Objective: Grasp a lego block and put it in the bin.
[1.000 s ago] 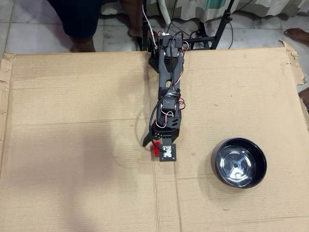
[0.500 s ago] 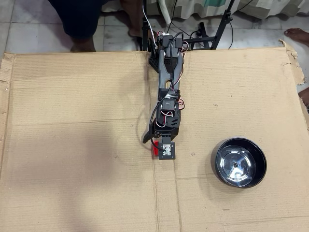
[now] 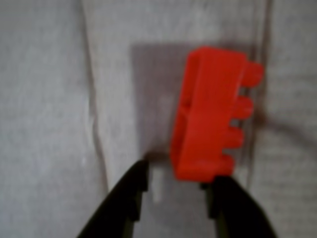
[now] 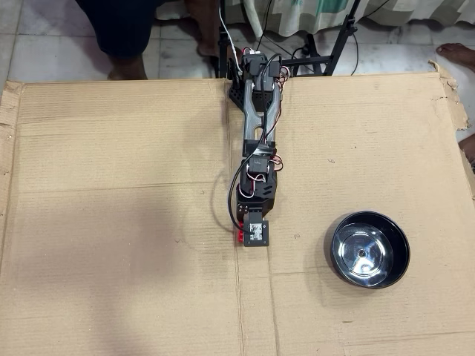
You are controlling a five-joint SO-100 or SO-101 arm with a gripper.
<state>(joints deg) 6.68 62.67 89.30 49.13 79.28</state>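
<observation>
Cardboard (image 4: pixel 119 222) covers the whole work surface in the overhead view, one large creased sheet with a torn right edge, and on it we count one arm, one red brick and one bowl. Moving rightward from the bare left half, we reach the arm (image 4: pixel 256 126), which stretches from its base at the top edge down the middle of the sheet along a crease, wires looping beside it. At its lower end sits the gripper (image 4: pixel 243 236), with a small camera board covering most of what lies under it. Only a sliver of the lego block (image 4: pixel 240 236) shows there, peeking out at the left of that board. In the wrist view we see the block (image 3: pixel 210 114) far better: it lies on its side, studs pointing right, its near end just past the two dark fingertips (image 3: pixel 233 203). The gripper (image 3: pixel 176 196) has its jaws apart, a gap between them, and whether the right tip touches the brick we cannot tell. Well to the right stands the bin (image 4: pixel 369 249), black outside, shiny inside, nothing in it. Beyond the top edge we see tiled floor, a person's legs (image 4: pixel 122 30) and dark stand legs (image 4: pixel 338 44).
</observation>
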